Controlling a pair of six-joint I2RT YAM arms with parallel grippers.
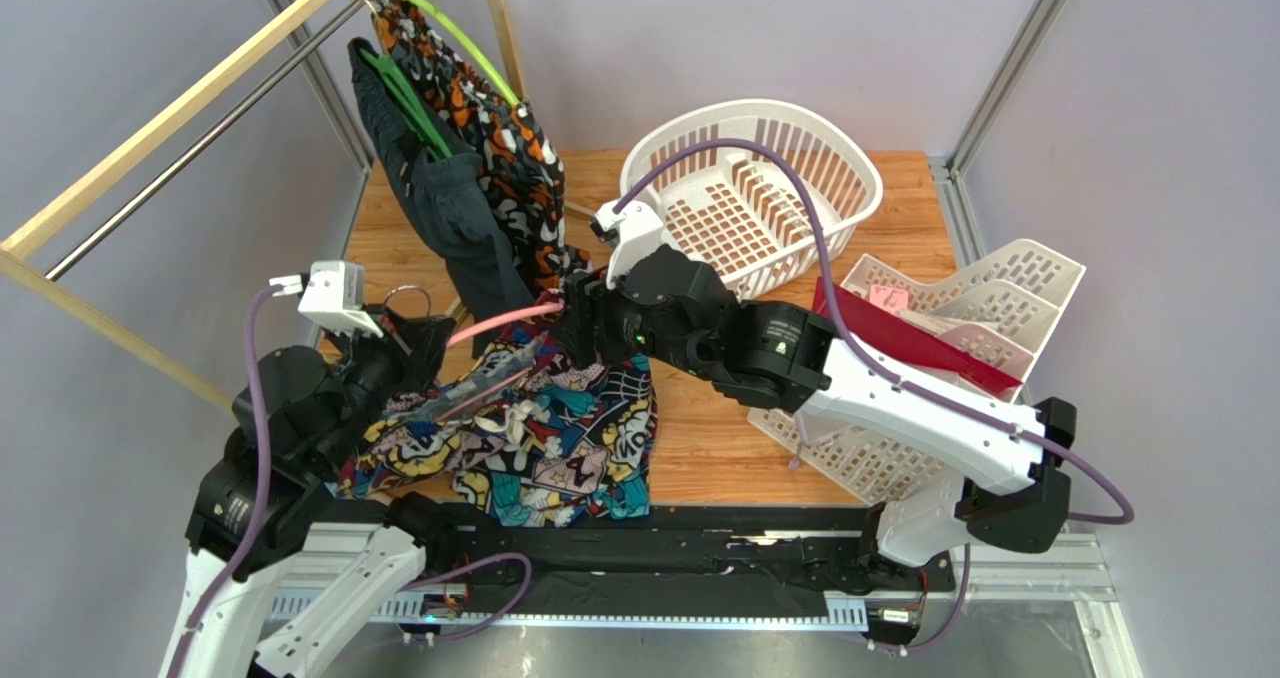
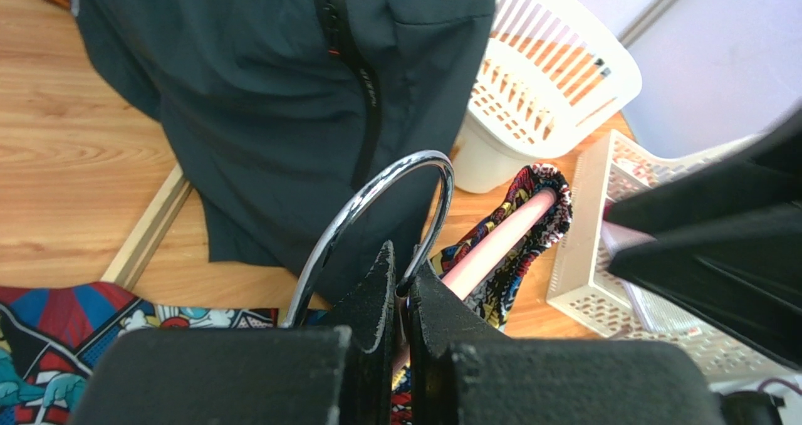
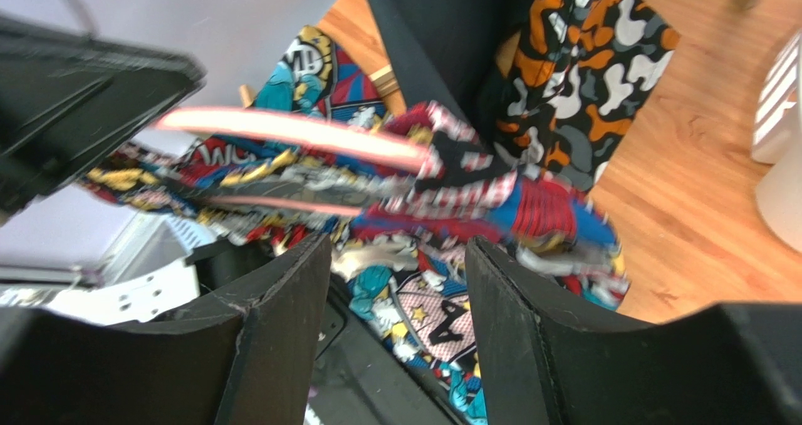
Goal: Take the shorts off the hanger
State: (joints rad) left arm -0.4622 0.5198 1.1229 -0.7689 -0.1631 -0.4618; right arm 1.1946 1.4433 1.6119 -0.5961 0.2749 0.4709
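Shorts (image 1: 526, 446), busy comic print, lie heaped on the tabletop (image 1: 721, 461) near my arm bases, w/ one end of the cloth rising up and sleeved over the far tip of the hanger (image 1: 504, 323). The pink hanger sits above the tabletop at a slant btw my two arms, part of its arm bare.

My left fingers (image 2: 384, 289) are pinched tight on the hanger's neck, right at the foot of the metal hook (image 2: 376, 195), which curls up over them.

My right fingers (image 3: 513, 322) stand apart w/ a fair gap, just by the hanger's cloth-covered end. In the wrist view printed cloth fills the gap beyond them. They clamp nothing, and I can't tell if either pad touches the cloth.

At back left a charcoal garment (image 1: 451, 221) hangs on a dark green hanger (image 1: 409, 93). An orange-black-white garment (image 1: 504, 146) hangs on a light green hanger (image 1: 458, 33). The charcoal hem is just beside the pink hanger.

A white basket (image 1: 759, 168) stands at the far side of the tabletop, w/ a white rack (image 1: 977, 311) and a red piece (image 1: 902, 341) to its right.
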